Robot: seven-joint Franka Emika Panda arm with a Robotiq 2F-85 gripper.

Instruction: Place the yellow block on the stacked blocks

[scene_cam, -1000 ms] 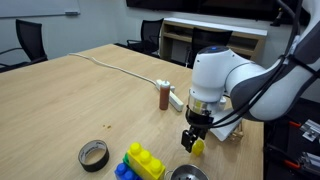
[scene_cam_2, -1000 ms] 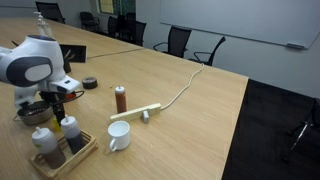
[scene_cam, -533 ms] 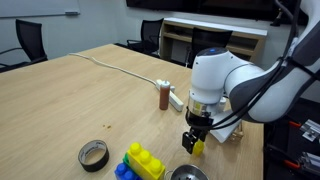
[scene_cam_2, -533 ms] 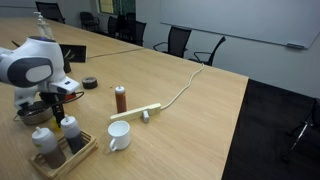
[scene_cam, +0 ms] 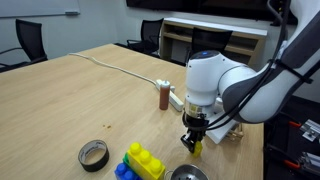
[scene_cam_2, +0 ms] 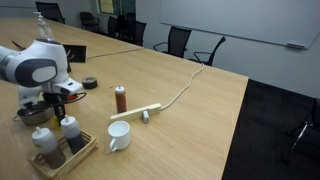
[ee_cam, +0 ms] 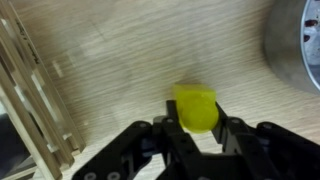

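Observation:
The yellow block (ee_cam: 197, 107) is a small bright cube sitting between the black fingers of my gripper (ee_cam: 198, 120), which is shut on it just over the wooden table. In an exterior view the gripper (scene_cam: 191, 142) points straight down with a bit of the yellow block (scene_cam: 197, 149) showing at its tip. To its left on the table lie the stacked blocks (scene_cam: 140, 163), yellow and blue studded bricks. In an exterior view the gripper (scene_cam_2: 55, 104) is low beside a metal bowl, and a bit of the block shows below it, but the stack is hidden.
A black tape roll (scene_cam: 93, 155) lies left of the stack. A metal bowl (scene_cam: 188, 173) sits close by the gripper. A brown bottle (scene_cam: 164, 95) and a white power strip stand further back. A wooden rack (ee_cam: 30, 95) with bottles and a white mug (scene_cam_2: 119, 136) are nearby.
The jaws have closed onto the yellow block. The arm has shifted slightly; the block stays near the same spot on the table.

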